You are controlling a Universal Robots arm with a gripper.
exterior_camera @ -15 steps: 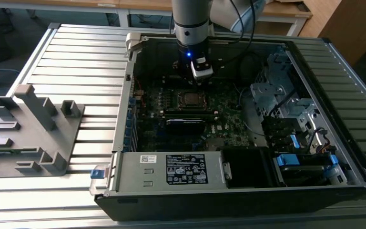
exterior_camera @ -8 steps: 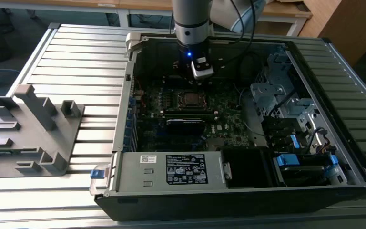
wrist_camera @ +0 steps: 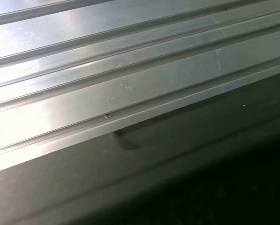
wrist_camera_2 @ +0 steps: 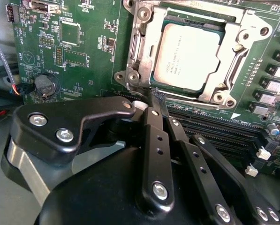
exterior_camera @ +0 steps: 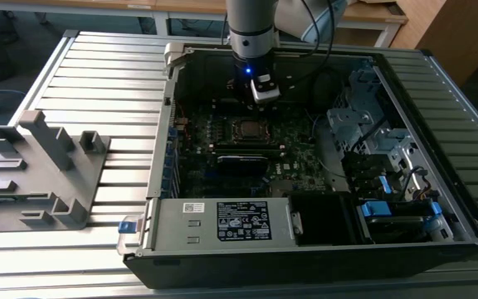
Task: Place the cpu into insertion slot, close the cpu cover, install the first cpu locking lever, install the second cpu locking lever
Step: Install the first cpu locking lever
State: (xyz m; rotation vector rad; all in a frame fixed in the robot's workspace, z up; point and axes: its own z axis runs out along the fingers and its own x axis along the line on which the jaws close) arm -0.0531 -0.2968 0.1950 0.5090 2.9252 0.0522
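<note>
The tool (wrist_camera_2: 155, 101) is hovering just beside the socket's near corner, fingers drawn together, holding nothing that shows. Beyond it, the cpu (wrist_camera_2: 189, 56) is already sitting in the slot, with the cpu cover (wrist_camera_2: 144, 44) lying closed around it. Lever status: I cannot tell.
</note>
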